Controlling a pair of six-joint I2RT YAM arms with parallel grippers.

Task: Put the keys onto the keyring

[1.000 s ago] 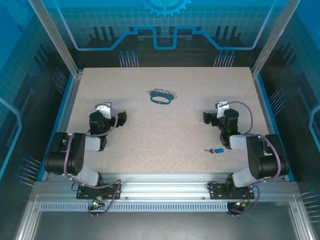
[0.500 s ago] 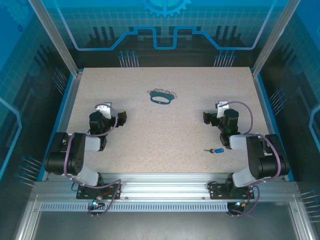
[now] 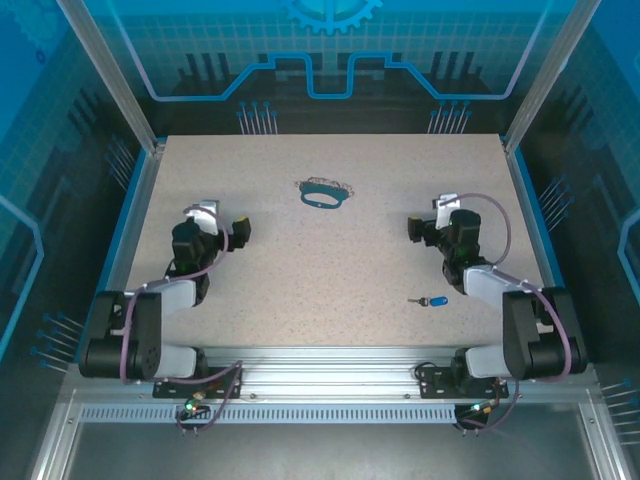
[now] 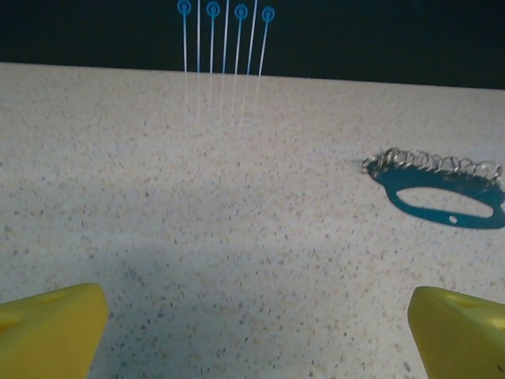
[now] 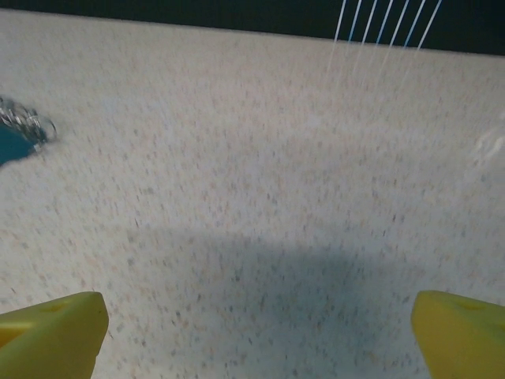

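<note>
Beside right arm, probable key, keyring apart

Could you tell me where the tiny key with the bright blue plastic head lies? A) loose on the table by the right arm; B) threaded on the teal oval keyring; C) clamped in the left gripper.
A: the tiny blue-headed key lies loose on the speckled table, well apart from the thin teal oval keyring farther back.

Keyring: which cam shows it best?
Left wrist: the whole keyring, teal loop and chain, close and unobstructed. Top external shows the keyring whole but tiny. Right wrist catches a sliver of loop and chain at its left edge.
</note>
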